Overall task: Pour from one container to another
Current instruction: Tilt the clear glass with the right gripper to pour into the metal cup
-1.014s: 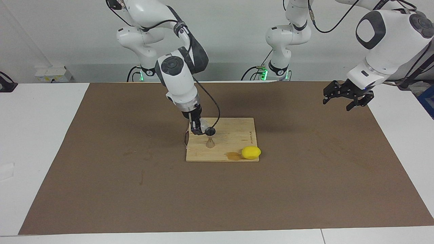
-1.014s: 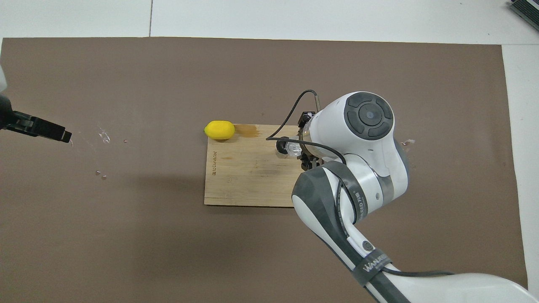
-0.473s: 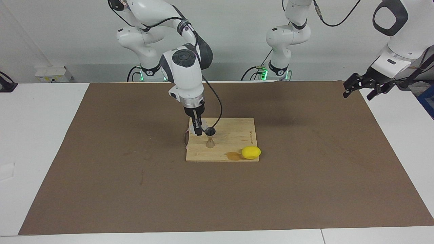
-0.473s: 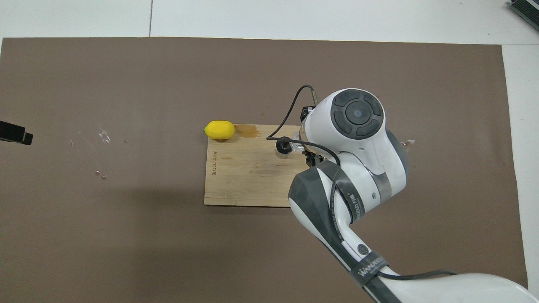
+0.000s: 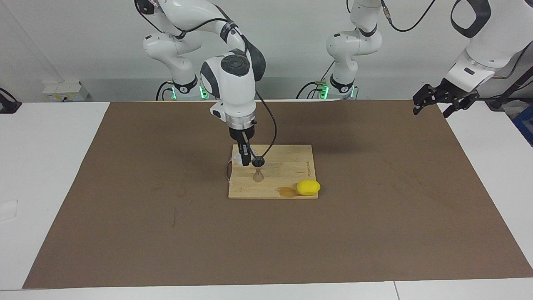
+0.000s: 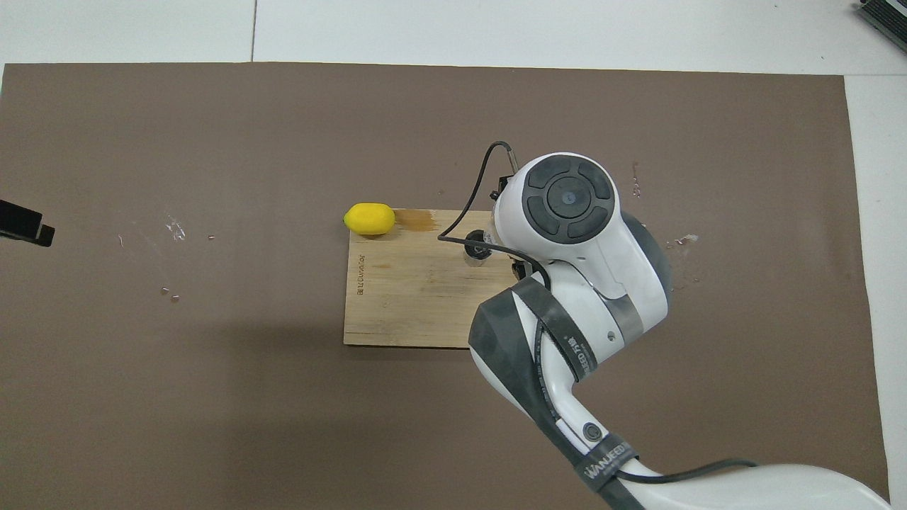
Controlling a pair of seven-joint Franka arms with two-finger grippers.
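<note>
Farthest from the robots on the worktop [image 5: 54,175], which is white with a wide brown paper mat [image 5: 374,216] over it: a small yellow lemon-shaped fruit [image 5: 308,187] at the corner of a pale rectangular bamboo cutting board [image 5: 287,166], toward the left arm's end; beside it a darker wet stain on the wood.

Nearer to the robots, on the board: a small silvery steel hourglass-shaped jigger [image 5: 258,170], upright, its dark open mouth upward; in the overhead view it [image 6: 476,248] shows only partly, beside the white wrist of the right arm.

Just beside the jigger, toward the right arm's end: a short clear textured glass tumbler [image 5: 239,158], gripped by the right pincer [image 5: 244,160]; pincer closed on the tumbler, pointing straight down from a near-vertical wrist; tumbler well above the board edge, its rim next to the jigger's mouth; how it is tilted cannot be told; in the overhead view the arm hides it.

Toward the left arm's end, over the mat's corner nearest the robots: the left pincer [image 5: 435,102], black, raised well above the worktop, fingers spread open and holding nothing; arm waiting; overhead only a black tip [image 6: 25,224] enters at the frame edge.
</note>
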